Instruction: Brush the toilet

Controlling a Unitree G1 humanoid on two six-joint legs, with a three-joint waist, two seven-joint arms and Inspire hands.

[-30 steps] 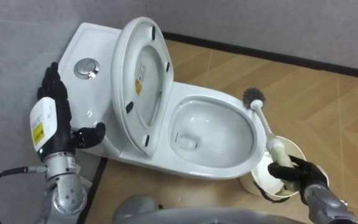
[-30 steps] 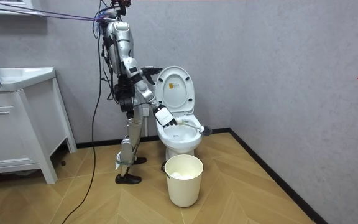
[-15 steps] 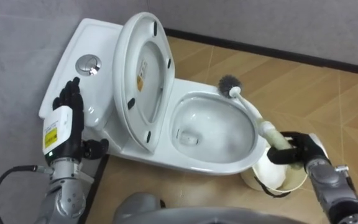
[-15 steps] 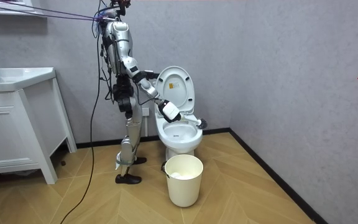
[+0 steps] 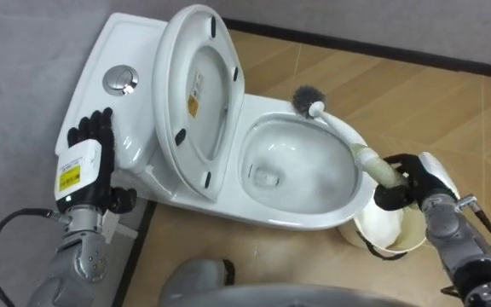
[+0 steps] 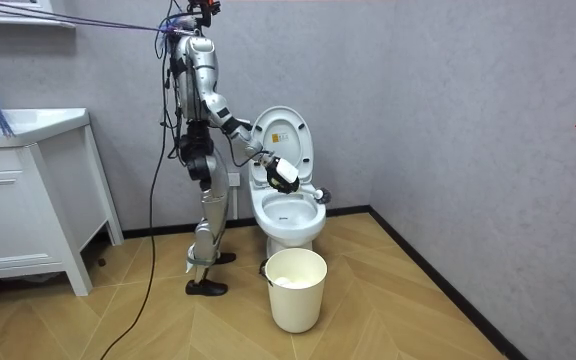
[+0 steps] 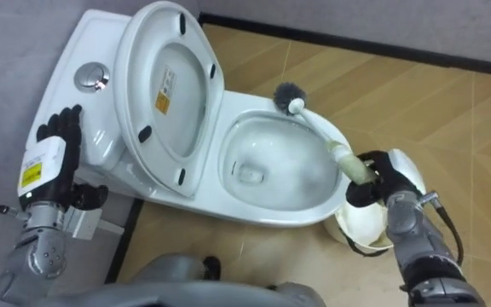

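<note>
White porcelain lies below me: the toilet [image 5: 301, 220] stands with its lid [image 5: 196, 94] and seat raised, leaning back toward the cistern [image 5: 130, 51], whose round metal flush button [image 5: 118, 78] shows on top. My right hand [image 5: 406, 181] is at the bowl's right side, its dark fingers [image 5: 389, 198] curled tight round the pale handle of the brush [image 5: 339, 132]. The handle slants away from my hand, up and to the left across the bowl's right rim. Its grey bristle head [image 5: 306, 100] sits at the far edge of the bowl, above the rim; I cannot tell whether the bristles touch the porcelain. Just under my right hand, partly hidden by it, stands a white bin [image 5: 392, 239] on the wooden floor [image 5: 416, 102], close against the toilet's right side. My left hand [image 5: 83, 162] is raised beside the cistern's left flank, fingers [image 5: 92, 130] straight and close together, pointing up, the thumb [image 5: 123, 199] out to the side, holding nothing. In the room view I stand upright at the toilet's side, on the room view's left of it, my right arm reaching toward the bowl, with a white cabinet [image 6: 23, 215] farther off along the grey wall [image 6: 448, 100].
</note>
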